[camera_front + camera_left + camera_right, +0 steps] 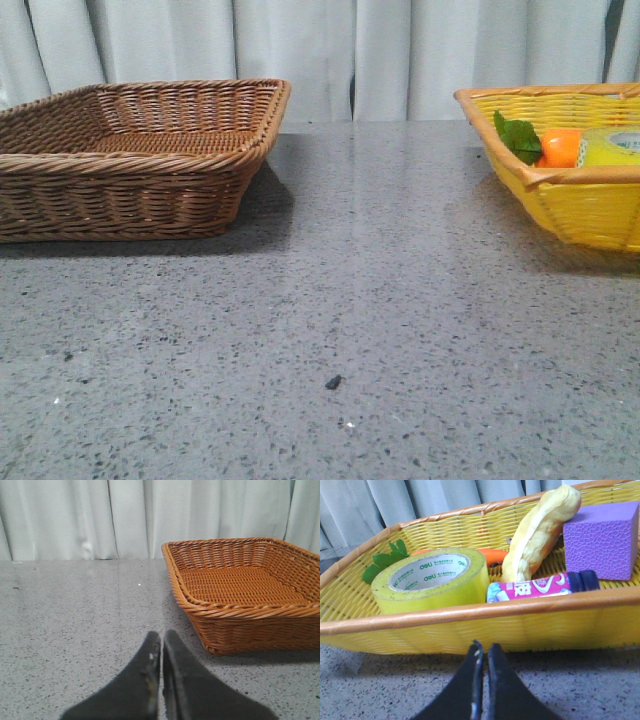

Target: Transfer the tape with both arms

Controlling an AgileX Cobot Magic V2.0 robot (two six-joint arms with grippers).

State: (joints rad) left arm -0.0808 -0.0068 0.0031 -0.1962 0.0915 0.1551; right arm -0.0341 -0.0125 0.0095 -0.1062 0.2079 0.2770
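Yellow tape (432, 582) lies flat in the yellow basket (470, 612), core ring w/ green "deli" print facing up, near the front rim, just beside the carrot (487, 555) and its green leaves. In the front view the roll (612, 147) peeks over the rim at the table's (330, 330) right side.

Step in hand, as I judge it: very start, nothing picked yet. Right claw (483, 652) sits low on the table just outside the yellow basket, fingers pressed together, holding nothing. Left claw (161, 642) is also closed & empty, near the wicker basket (240, 610) but outside it.

Next move prob calls for: right claw to spread its fingers, lift over the rim, come down on the roll's wall and grip. Then carry toward mid-table for a handover to the left arm, which likely drops it in the brown basket. Rim clearance matters; the bottle (540, 587) lies close beside the roll.

Count:
- tape: 1
- baskets: 2 (1 yellow, 1 brown wicker, the brown one empty as far as seen)
- carrot: 1
- bread-like piece (540, 535): 1
- purple block (602, 540): 1
- pink-label bottle: 1
- claws: 2
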